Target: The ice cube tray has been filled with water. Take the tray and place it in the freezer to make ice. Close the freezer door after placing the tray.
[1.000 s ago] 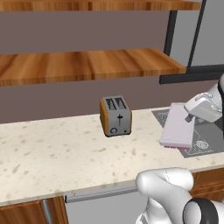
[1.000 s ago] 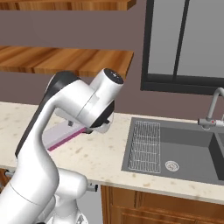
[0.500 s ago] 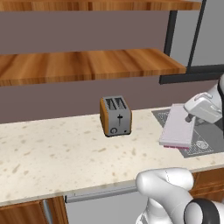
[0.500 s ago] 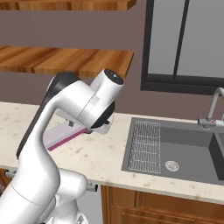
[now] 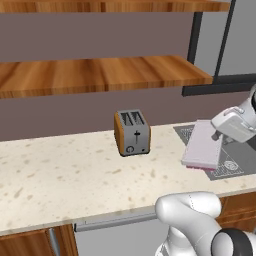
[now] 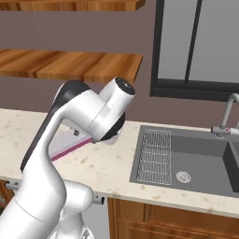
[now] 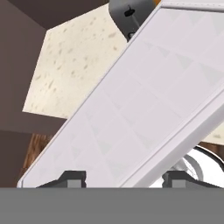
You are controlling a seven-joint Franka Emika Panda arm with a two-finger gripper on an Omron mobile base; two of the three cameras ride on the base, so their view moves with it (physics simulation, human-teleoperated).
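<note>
The ice cube tray [image 5: 202,145] is a flat lavender-white slab with a magenta lower edge. It is held tilted just above the counter's right part, at the left rim of the sink. My gripper [image 5: 223,132] is shut on the tray's far right end. In the right base view the tray [image 6: 66,146] pokes out to the left from behind my arm. In the hand view the tray [image 7: 144,100] slants across the picture, with a dark fingertip [image 7: 72,177] on each side of its near end. The freezer and the freezer door are out of view.
An orange-sided steel toaster [image 5: 132,132] stands at the back of the speckled counter [image 5: 60,175]. The grey sink [image 6: 200,149] holds a wire rack [image 6: 153,149], with a tap [image 6: 227,116] at its right. Wooden shelves [image 5: 100,75] hang above the counter.
The hand has edged slightly to the right and the tray's far end has dipped a little in the left base view. The grip is unchanged.
</note>
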